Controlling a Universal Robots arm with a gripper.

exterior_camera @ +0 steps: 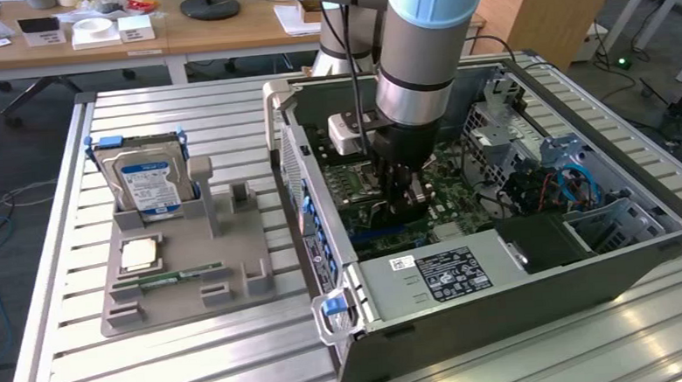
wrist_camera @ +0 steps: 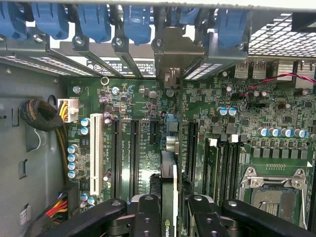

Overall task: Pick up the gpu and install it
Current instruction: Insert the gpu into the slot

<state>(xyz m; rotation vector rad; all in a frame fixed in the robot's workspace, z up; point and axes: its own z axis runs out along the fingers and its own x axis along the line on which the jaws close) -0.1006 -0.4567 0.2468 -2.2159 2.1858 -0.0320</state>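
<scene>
Slatted metal table (exterior_camera: 186,365), with open case (exterior_camera: 535,312) lying on it. Reaches straight down into case with arm (exterior_camera: 427,38) near vertical, wrist over motherboard (wrist_camera: 133,98). Pinches gpu (wrist_camera: 169,177) in gripper (wrist_camera: 174,210), a finger (wrist_camera: 148,212) on each face. Holds it on edge above motherboard's slots, mid-board, long axis running from gripper toward case's rear wall, bracket (wrist_camera: 170,59) end at that wall's blue-clipped openings.
</scene>
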